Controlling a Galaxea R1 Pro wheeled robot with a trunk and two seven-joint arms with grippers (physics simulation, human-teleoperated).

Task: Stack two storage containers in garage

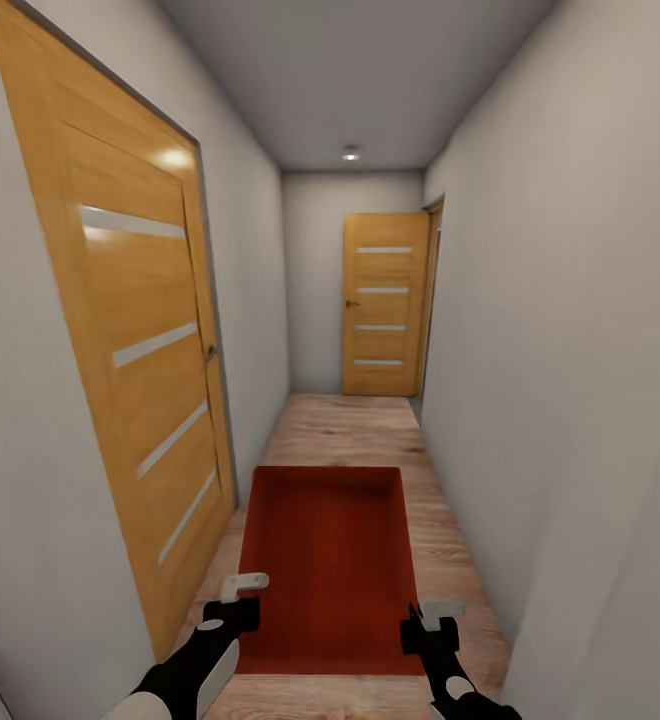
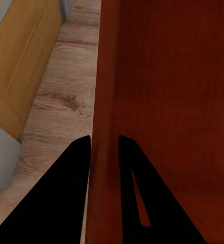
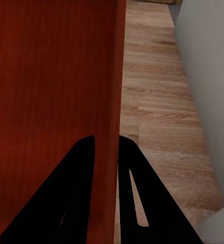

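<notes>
Both claws are pinched narrowly on the red-orange open-top plastic storage container. The left claw clamps one thin side wall and the right claw the opposite wall. The container is carried above the light wood plank floor of a narrow corridor.

Container near rim visible; arms cropped

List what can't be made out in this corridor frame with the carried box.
- Left gripper and right gripper fingertip contact: dark fingers straddle the side walls in the wrist views; pads unreadable.
- Container's underside: hidden by its own floor.
- Beyond the far door: open, but the doorway is seen nearly edge-on.
</notes>
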